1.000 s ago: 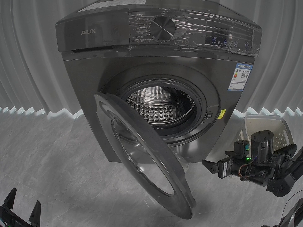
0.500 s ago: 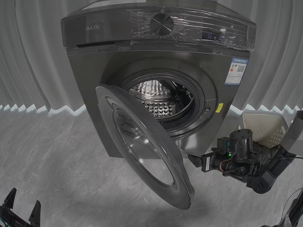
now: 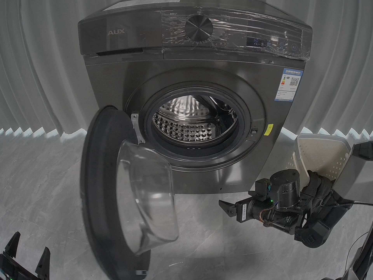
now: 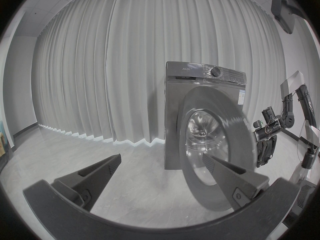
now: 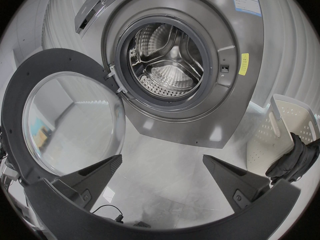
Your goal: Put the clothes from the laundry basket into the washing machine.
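Clothes point(image 5: 293, 160) drape the laundry basket point(image 5: 290, 117) rim just right of the washing machine point(image 3: 116, 78); right gripper point(image 3: 227, 210), wide and empty before it, should turn basketward and pinch the cloth deep.

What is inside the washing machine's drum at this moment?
Bare perforated steel walls and ribs, no clothes visible in the drum. Its near floor is hidden behind the door seal.

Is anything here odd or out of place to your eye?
Two small things. Crinkled clear film covers the controls of the washing machine. Beside the machine, a dark garment droops over the rim of the white laundry basket rather than lying inside. Nothing looks spilled or broken.
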Motion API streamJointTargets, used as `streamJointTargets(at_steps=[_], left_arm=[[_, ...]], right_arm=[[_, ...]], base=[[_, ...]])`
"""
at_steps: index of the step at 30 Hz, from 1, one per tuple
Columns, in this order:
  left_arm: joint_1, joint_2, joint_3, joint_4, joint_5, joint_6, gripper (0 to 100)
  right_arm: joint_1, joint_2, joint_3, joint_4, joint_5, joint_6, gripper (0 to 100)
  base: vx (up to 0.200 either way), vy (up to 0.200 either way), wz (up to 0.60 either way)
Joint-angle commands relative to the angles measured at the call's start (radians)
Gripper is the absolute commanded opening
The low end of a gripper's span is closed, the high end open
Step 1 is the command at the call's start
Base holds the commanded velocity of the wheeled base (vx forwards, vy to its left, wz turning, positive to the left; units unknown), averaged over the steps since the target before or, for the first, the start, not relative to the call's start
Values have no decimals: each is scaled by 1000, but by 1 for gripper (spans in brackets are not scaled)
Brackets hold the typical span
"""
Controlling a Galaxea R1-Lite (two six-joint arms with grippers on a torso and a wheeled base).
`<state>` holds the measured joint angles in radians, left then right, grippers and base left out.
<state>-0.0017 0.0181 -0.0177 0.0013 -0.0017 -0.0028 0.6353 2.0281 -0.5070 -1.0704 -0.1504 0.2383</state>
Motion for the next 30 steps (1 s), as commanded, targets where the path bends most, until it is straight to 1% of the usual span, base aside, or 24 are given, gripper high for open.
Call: streamJointTargets(at_steps=[1,16,24,26,28,30], left_arm=[[0,-18,18,0,0,0,100],[0,-18,18,0,0,0,100],[0,-18,18,0,0,0,100],[0,-18,18,0,0,0,100],[0,-18,18,0,0,0,100],[0,-18,18,0,0,0,100]], right_arm=[[3,-2,-15,1,-3,3,100],[0,-14,1,-2,-3,4,100],[-11,-77,56,-3,-3,-2,100],[-46,-161,110,-23,-3,-17,100],[-80,-224,148,-37,0,-50,100],[-132,-310,196,-49,11,-82,100]], base=[[0,0,0],[0,0,0],[0,0,0],[0,0,0],[0,0,0],[0,0,0]])
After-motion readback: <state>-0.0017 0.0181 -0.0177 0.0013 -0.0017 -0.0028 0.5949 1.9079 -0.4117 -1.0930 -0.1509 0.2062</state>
